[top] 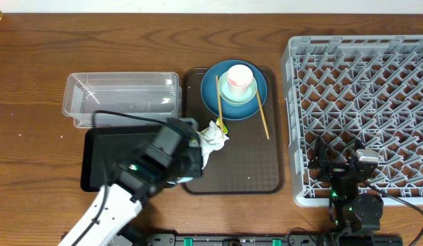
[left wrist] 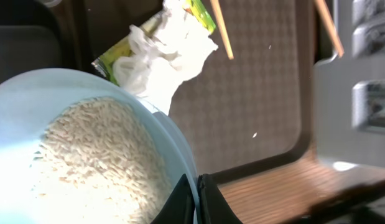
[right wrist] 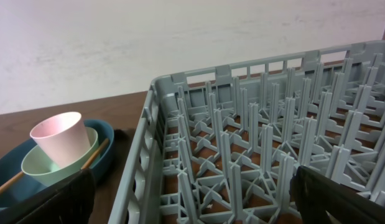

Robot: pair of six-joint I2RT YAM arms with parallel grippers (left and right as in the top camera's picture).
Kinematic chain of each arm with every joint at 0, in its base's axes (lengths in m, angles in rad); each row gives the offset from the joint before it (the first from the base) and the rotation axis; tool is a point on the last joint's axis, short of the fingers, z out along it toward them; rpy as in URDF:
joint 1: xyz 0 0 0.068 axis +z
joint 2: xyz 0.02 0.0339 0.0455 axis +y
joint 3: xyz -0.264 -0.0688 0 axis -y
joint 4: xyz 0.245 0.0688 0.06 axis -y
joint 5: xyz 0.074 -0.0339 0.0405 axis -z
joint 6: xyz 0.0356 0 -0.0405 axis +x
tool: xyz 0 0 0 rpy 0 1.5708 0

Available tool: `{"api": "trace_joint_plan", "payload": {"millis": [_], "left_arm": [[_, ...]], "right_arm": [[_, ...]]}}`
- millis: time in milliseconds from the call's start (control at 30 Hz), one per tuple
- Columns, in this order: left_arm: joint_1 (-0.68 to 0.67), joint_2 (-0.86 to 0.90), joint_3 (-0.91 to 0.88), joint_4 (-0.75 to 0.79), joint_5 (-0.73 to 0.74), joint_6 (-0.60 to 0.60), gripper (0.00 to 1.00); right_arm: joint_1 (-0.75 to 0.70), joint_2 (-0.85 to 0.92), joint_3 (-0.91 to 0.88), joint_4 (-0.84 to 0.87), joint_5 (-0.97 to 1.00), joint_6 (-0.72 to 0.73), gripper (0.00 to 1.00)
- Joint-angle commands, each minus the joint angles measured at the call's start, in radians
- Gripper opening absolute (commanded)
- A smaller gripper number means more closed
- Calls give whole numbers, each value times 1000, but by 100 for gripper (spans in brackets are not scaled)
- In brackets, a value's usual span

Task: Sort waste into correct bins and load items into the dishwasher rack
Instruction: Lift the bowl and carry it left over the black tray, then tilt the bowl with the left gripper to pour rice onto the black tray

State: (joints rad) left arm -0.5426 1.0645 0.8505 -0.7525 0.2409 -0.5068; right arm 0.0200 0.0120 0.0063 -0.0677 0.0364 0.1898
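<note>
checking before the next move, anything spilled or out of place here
the chopsticks lie splayed apart off the plate onto the tray, and two white specks, maybe rice, dot the tray

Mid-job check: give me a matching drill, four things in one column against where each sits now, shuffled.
1. pink cup
2. rice bowl
3. napkin
4. rack

A. touching the wrapper
B. gripped by the left hand
C. right of the tray
D. in the green bowl

Pairs: 1-D, 2-B, 3-A, 4-C
</note>
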Motion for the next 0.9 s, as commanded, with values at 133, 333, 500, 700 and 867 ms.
{"api": "trace_joint_plan", "payload": {"millis": [133, 333, 500, 700, 867], "left_arm": [[313, -7, 4, -2, 326, 201, 6], [522, -7, -1, -2, 467, 283, 7], [667, -7, -59, 15, 590, 344, 6], [879, -7, -126, 20, 866, 446, 6], [1060, -6, -127, 13, 1008, 474, 6]], "right_arm": [[-8, -6, -1, -4, 0, -4, 99], [-8, -6, -1, -4, 0, -4, 99], [-8, -6, -1, -4, 0, -4, 99], [-8, -6, -1, -4, 0, -4, 99], [-8, -6, -1, -4, 0, -4, 99]]}}
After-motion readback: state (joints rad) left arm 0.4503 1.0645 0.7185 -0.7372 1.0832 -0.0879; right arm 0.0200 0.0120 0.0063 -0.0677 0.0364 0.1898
